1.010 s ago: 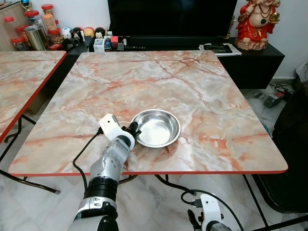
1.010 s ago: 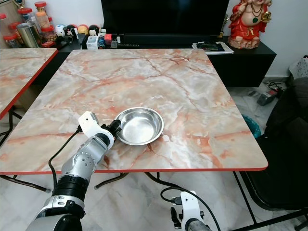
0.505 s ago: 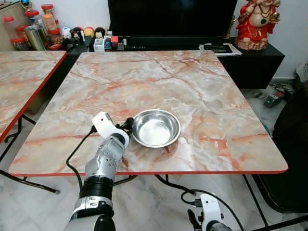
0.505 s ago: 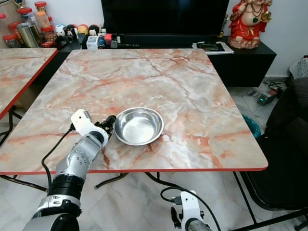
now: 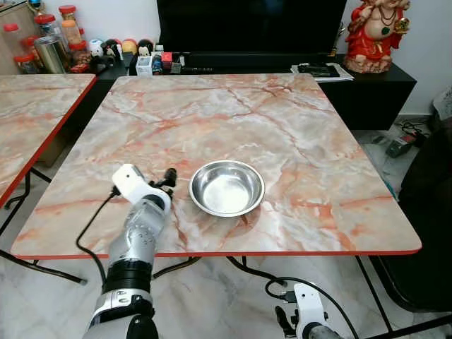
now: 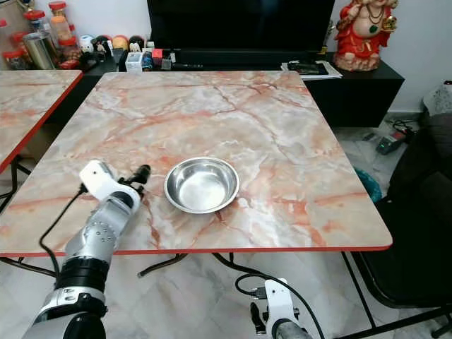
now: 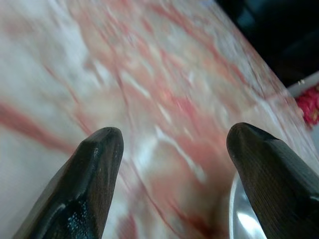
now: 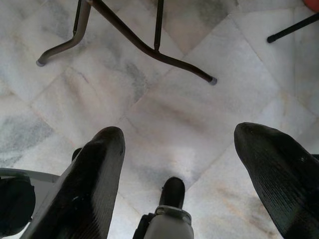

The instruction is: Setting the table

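Left gripper (image 5: 169, 174) now pulled back to the robot's left, clear of the steel bowl (image 5: 227, 188) whose rim it touched a second ago. Fingers spread apart, pinching nothing (bowl edge just visible beside one fingertip (image 7: 271, 169) in the left wrist view). Bowl resting upright on the marble table (image 5: 282, 120), near the front edge, just to the right of the gripper, apart from it. Right gripper (image 8: 177, 164) hanging low below the table over the tiled floor (image 8: 174, 114), fingers also wide.
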You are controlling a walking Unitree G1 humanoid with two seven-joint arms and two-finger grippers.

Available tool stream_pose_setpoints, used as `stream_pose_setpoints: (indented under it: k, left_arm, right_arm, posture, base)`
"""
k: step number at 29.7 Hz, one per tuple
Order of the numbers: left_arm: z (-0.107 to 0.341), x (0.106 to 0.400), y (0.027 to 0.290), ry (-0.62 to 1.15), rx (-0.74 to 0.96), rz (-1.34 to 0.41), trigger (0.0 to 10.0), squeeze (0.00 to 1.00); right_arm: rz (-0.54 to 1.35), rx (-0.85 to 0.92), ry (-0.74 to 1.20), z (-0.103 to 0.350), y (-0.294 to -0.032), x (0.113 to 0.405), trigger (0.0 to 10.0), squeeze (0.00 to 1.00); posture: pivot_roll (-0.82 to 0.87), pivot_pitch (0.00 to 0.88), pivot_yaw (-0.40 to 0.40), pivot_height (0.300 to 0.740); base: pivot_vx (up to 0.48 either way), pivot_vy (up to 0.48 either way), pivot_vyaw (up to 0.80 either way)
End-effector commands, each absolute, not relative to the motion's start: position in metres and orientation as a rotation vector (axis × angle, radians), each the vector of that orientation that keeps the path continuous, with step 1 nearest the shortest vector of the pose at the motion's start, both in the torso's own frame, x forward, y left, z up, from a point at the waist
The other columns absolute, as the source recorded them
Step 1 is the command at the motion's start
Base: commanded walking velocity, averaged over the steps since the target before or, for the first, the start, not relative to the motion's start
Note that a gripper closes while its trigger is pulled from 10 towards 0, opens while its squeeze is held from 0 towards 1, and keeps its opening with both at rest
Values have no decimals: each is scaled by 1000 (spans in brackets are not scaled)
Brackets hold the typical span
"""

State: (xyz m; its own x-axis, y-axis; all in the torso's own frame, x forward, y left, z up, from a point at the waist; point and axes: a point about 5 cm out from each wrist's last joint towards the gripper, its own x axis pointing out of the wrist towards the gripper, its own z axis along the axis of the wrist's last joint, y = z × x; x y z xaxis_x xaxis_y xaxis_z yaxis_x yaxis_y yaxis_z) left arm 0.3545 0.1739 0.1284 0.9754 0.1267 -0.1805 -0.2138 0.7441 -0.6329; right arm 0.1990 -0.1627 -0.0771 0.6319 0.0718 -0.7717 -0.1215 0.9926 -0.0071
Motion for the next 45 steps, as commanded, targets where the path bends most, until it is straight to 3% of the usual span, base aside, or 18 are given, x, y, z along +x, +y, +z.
stream_pose_setpoints:
  k: [1,6,11,16,19,27,32,45]
  left_arm:
    - [140,355,180,52,-654,187,10000,0]
    - [152,351,194,-73,-509,228,10000,0]
    - [158,342,221,-147,-195,335,10000,0]
    - [164,335,243,-198,-70,414,10000,0]
    - [168,325,261,-241,200,461,10000,0]
    - [143,303,300,-107,406,619,10000,0]
    - [117,272,335,5,468,832,10000,0]
    - [68,216,361,210,613,1133,10000,0]
  right_arm:
    - [114,-68,880,-76,-163,200,10000,0]
    - [113,-68,878,-76,-163,201,10000,0]
    - [106,-62,878,-76,-164,201,10000,0]
    - [98,-58,876,-76,-165,201,10000,0]
    - [95,-55,880,-77,-165,199,10000,0]
    - [93,-50,883,-78,-164,198,10000,0]
    - [94,-49,885,-78,-163,198,10000,0]
    - [93,-46,885,-78,-163,197,10000,0]
  posture:
    - [-1,0,-11,740]
    - [-2,0,-11,740]
    - [-2,0,-9,740]
    - [5,0,-9,740]
    - [5,0,-8,740]
    - [16,0,-7,740]
    - [30,0,-11,740]
    - [27,0,-10,740]
  base:
    - [0,0,0]
    - [0,0,0]
    - [0,0,0]
    - [0,0,0]
    - [0,0,0]
    - [0,0,0]
    - [0,0,0]
    - [0,0,0]
